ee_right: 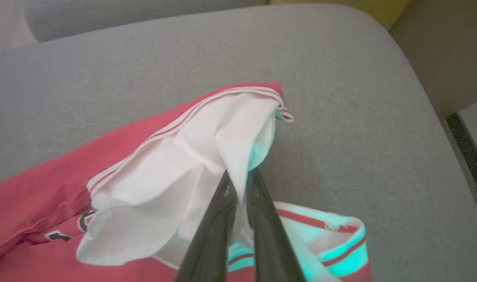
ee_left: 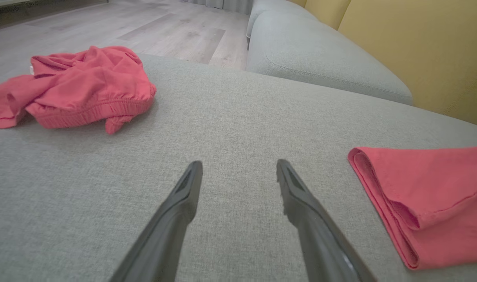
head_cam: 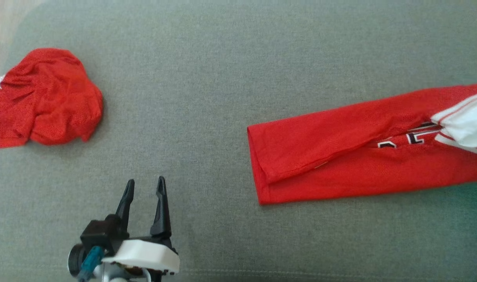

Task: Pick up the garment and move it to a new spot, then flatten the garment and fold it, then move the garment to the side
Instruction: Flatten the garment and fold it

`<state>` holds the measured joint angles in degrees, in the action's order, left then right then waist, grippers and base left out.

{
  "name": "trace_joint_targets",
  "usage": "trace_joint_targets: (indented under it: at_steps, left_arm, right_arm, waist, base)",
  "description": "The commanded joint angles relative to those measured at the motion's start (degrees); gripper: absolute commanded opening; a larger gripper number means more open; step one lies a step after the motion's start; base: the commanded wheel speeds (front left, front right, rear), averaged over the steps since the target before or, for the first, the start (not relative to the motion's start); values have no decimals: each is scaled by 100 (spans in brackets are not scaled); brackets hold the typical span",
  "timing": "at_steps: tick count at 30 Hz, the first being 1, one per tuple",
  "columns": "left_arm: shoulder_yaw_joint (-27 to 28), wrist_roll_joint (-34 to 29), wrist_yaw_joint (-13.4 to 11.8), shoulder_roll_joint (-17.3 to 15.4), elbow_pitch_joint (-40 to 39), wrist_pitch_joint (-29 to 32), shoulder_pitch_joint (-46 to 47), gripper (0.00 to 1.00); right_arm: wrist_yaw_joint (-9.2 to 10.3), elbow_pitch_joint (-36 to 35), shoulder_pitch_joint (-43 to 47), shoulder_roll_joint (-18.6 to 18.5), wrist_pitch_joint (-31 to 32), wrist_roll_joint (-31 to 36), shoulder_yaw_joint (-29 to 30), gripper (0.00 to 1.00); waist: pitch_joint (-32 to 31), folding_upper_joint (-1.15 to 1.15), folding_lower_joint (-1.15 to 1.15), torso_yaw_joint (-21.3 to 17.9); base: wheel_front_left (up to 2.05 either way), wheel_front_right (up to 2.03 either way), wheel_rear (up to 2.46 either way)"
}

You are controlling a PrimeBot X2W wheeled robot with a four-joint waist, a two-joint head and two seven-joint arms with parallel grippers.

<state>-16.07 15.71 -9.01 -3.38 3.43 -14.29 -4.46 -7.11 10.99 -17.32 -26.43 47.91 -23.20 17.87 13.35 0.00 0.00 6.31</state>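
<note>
Head view: two red garments on grey sofa cushion: crumpled red shorts far left, folded jersey right, long axis left-right. Left gripper jaws wide, empty.
Left wrist view: same two.
Right wrist view: right gripper jaws pinch jersey's white sleeve.

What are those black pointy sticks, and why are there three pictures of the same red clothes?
The black sticks are a robot's fingers. It has two arms, each ending in a two-fingered gripper, and three cameras. One picture comes from its head, looking down at a grey fabric cushion. There you see its left gripper, open and holding nothing. Another picture comes from that arm's wrist, looking along the same gripper. The third is from the other wrist: the right gripper is shut, pinching the white sleeve of a long folded red shirt with white trim. A crumpled red garment lies in a heap on the robot's left.
</note>
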Motion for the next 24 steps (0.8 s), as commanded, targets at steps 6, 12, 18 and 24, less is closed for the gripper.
trace_joint_targets:
  at_steps: [6,12,18,24]
  left_arm:
    - [184,44,10,45,-98,-71,-43,100]
    - [35,233,-62,48,-84,-71,8,100]
    - [-40,255,-68,49,23,-71,62,100]
    - [-28,61,-70,49,132,-71,49,100]
  right_arm:
    - [-37,-1478,-29,-179,416,-511,-1208,0]
    - [-37,-2128,-34,243,771,-780,-2383,0]
    - [-37,-1639,80,1017,495,-582,-3221,0]
    - [-37,-896,286,1795,-42,-356,-3461,0]
  waist:
    - [-259,0,0,2]
    - [-282,0,0,85]
    - [-333,0,0,308]
    - [-455,0,0,451]
  base:
    - [0,0,0]
    - [0,0,0]
    - [0,0,0]
    - [0,0,0]
